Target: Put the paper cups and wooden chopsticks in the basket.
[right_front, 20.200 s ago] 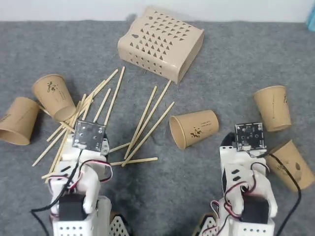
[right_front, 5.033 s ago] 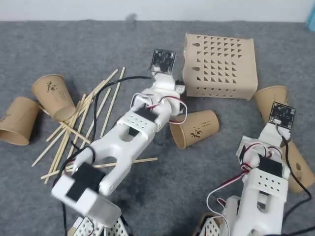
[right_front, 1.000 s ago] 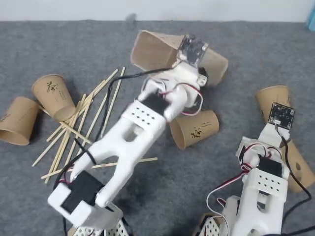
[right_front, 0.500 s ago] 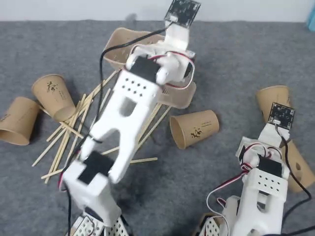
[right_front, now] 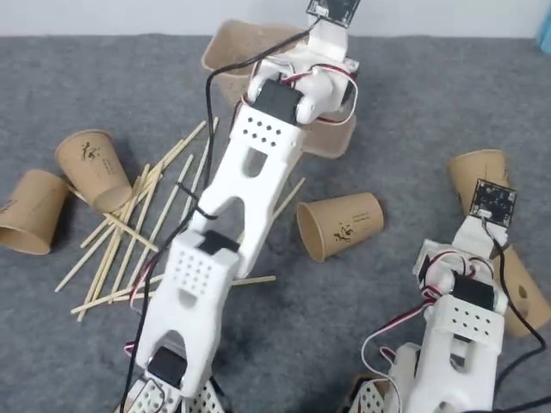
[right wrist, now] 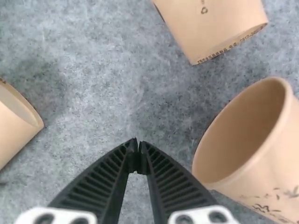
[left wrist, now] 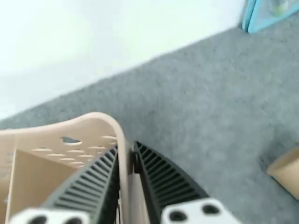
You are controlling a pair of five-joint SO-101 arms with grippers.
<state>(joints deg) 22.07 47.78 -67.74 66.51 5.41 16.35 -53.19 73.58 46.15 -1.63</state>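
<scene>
Basket (left wrist: 88,122) rim, pinched in left claw (left wrist: 126,149)

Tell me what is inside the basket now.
Nothing shows in the visible part of the basket. The left end effector grips its wall, and the left arm covers much of the interior in the high view.

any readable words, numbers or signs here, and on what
No text reads clearly.
brown paper cup between the arms: dark brush-style mark, not legible.
second brown paper cup from the left: similar mark, too small.
brown paper cup seen by the right wrist: tiny rim print, too blurred.
beige perforated plastic basket: none.
</scene>
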